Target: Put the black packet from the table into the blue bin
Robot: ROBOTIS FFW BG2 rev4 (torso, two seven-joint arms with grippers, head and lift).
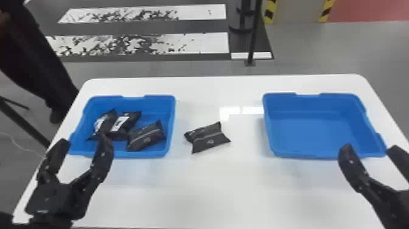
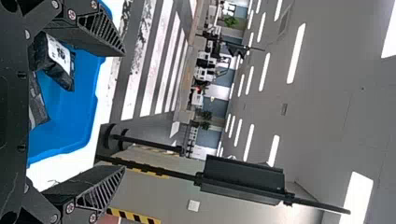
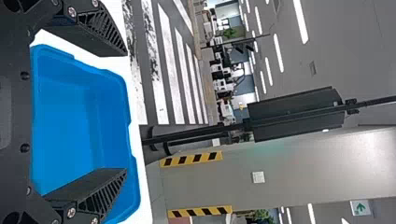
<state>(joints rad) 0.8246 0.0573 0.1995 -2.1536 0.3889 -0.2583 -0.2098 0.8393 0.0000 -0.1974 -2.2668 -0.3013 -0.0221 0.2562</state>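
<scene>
In the head view, a black packet (image 1: 208, 137) lies flat on the white table between two blue bins. The left blue bin (image 1: 170, 128) holds several black packets (image 1: 146, 137); nothing lies in the right blue bin (image 1: 310, 134). My left gripper (image 1: 83, 141) is open at the left bin's near edge, left of the lone packet. My right gripper (image 1: 369, 147) is open by the near edge of the right bin. In the left wrist view the left gripper (image 2: 123, 112) has its fingers wide apart, and in the right wrist view the right gripper (image 3: 126, 112) has too.
The white table (image 1: 207, 188) has rounded far corners. Beyond it stands a black pole (image 1: 254, 33) on the floor. A dark stand leg (image 1: 24, 121) is beside the table's left edge.
</scene>
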